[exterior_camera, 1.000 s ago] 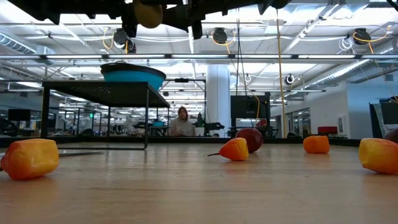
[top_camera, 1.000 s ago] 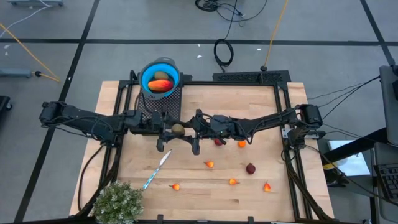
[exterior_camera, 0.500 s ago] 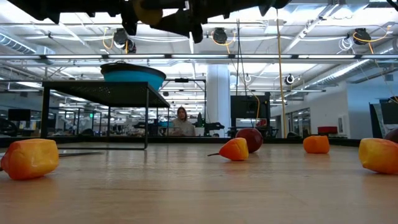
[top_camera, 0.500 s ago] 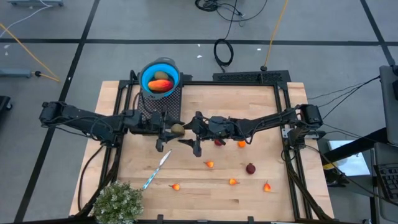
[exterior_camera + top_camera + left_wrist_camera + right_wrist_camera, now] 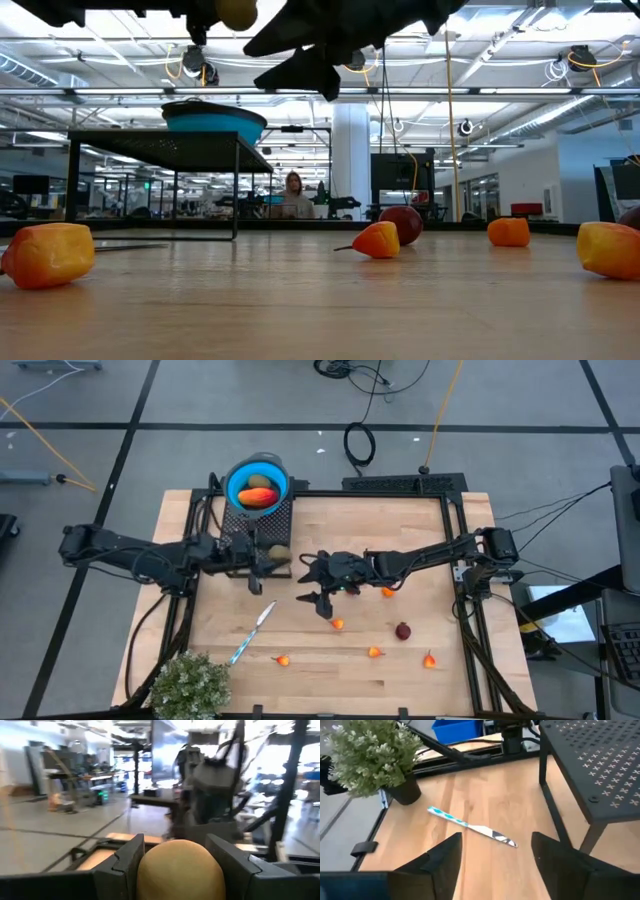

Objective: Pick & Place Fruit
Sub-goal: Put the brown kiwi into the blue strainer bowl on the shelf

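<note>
At the left of the desk [image 5: 420,530] the left tool [image 5: 268,556] hangs in the air just near of the black mesh stand [image 5: 262,520], pinching an olive-brown oval fruit [image 5: 179,870] between its fingers [image 5: 125,857]. The blue bowl [image 5: 257,482] on that stand already holds a long red-orange piece [image 5: 258,498] and another olive oval. The risk I judge here is the oval slipping out or clipping the bowl's rim on the lift, since the rounded toy offers little grip. Toward the middle, the right tool [image 5: 318,582] hovers empty with its fingers spread, to the right of the blue-handled knife [image 5: 470,826]; it sits close to the left tool, so a careless swing could knock them together. Right of it, small orange bits [image 5: 337,624] and a dark red ball [image 5: 402,630] lie scattered on the desk.
</note>
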